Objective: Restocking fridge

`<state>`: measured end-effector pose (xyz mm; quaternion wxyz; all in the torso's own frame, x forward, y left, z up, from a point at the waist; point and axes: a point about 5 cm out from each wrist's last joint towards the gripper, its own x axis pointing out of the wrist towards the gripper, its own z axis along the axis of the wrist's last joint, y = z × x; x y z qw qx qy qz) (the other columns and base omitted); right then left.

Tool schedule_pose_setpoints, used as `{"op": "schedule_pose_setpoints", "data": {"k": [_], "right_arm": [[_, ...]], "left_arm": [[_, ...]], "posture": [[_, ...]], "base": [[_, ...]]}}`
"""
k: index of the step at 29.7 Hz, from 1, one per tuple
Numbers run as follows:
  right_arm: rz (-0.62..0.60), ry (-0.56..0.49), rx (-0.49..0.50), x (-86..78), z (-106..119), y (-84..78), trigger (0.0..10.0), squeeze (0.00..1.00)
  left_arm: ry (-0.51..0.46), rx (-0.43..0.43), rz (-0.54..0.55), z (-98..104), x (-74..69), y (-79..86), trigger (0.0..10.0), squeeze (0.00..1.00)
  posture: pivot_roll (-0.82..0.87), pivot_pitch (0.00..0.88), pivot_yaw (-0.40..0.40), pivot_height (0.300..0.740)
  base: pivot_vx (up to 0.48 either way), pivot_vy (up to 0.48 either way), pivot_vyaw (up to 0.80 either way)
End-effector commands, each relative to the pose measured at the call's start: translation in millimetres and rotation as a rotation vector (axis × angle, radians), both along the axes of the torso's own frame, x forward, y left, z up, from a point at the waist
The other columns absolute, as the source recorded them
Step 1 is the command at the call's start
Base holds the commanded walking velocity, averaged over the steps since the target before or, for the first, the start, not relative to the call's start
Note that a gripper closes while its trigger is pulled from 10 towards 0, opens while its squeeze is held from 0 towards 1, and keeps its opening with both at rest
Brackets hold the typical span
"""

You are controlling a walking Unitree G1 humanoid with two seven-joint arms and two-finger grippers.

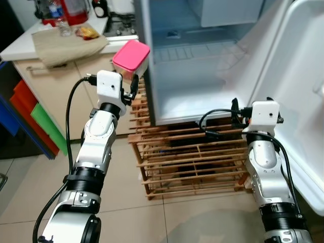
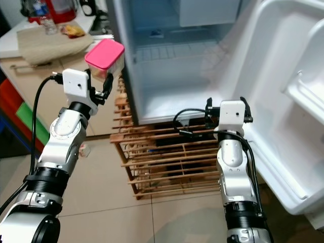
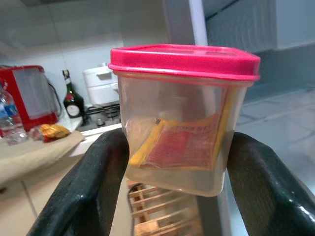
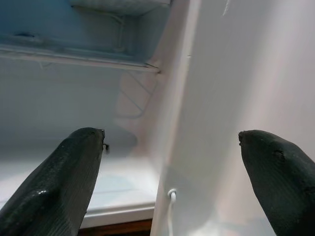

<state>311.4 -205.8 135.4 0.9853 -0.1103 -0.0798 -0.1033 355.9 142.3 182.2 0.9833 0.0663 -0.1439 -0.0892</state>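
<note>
From the head view, my left gripper [image 1: 132,81] held the pink-lidded container [image 1: 131,56] just outside the open fridge [image 1: 187,76]. In its wrist view both fingers [image 3: 98,167] clamped its walls. My right gripper [image 4: 167,162] gaped empty. Next, I judged, the container should go onto the shelf [image 1: 187,53].

The tub [image 3: 179,123] is clear with a pink lid [image 1: 131,54]; inside it lies a packet [image 3: 184,145], red with yellow edges. The left pincer [image 3: 179,191] has black fingers. The fridge [image 1: 202,86] is white within, pale blue in its shade. The rack [image 1: 187,162] is light brown wood. On the far left table [image 1: 20,46] lie a beige cloth [image 1: 63,43] and a red appliance [image 3: 27,96]. The floor [image 1: 126,207] is beige tile.
</note>
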Motion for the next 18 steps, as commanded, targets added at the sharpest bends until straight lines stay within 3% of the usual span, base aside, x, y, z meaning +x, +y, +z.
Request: {"op": "schedule_pose_setpoints", "data": {"k": [1,4,13,18], "right_arm": [[0.03,-0.009,0.009,2.7,0.9,9.6,10.0,0.0],[0.033,-0.004,0.005,1.8,-1.1,10.0,10.0,0.0],[0.029,0.005,-0.001,2.5,-3.4,9.1,10.0,0.0],[0.027,0.005,-0.004,2.9,-3.6,9.0,10.0,0.0]], "left_arm": [[0.014,0.028,0.0,-0.3,2.8,0.0,10.0,0.0],[0.007,0.016,-0.005,0.1,2.5,-0.7,10.0,0.0],[-0.001,0.012,-0.005,2.4,4.4,1.0,10.0,0.0],[-0.014,0.002,-0.011,3.8,4.0,0.1,10.0,0.0]], "posture": [[-0.04,0.0,0.079,0.74],[-0.04,0.0,0.078,0.74],[-0.04,0.0,0.077,0.74],[-0.04,0.0,0.077,0.74]], "base": [[0.334,-0.341,0.0],[0.359,-0.314,0.0],[0.333,0.0,0.0],[0.0,0.0,0.0]]}}
